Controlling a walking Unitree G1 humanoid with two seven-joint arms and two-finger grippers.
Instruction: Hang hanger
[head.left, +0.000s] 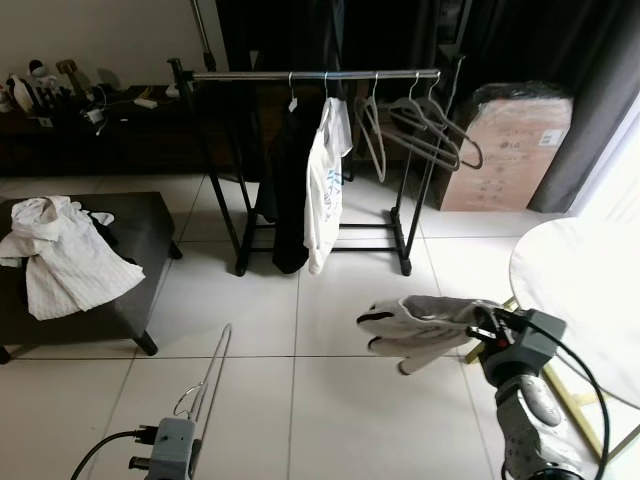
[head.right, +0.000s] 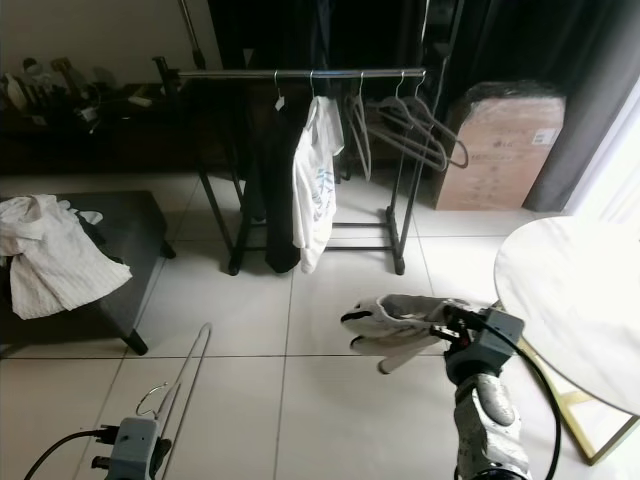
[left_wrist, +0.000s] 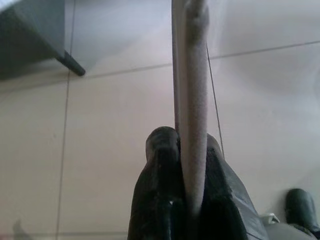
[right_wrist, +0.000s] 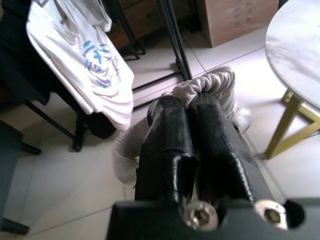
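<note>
Squeezing one pale hanger, the left gripper sits well above the floor, and its two black fingers press the hanger's bar from both sides. The hanger reaches forward and up from that gripper, so its long side points away from the robot toward the clothes rack. Its small wire hook curls close to the gripper.

Over on the robot's right, the right gripper is clamped tight on one bunched white cloth, which is held up in the air above the tiled floor. The cloth sticks out ahead of the fingers.

Farther out, the rack stands across the room with one long rail. On it hang one dark garment, one white shirt with blue print, and about three bare hangers bunched near the rail's right end. A dark low bench on the left has one striped white shirt lying on it. A round white table is close by on the right, and one cardboard box stands behind the rack.
</note>
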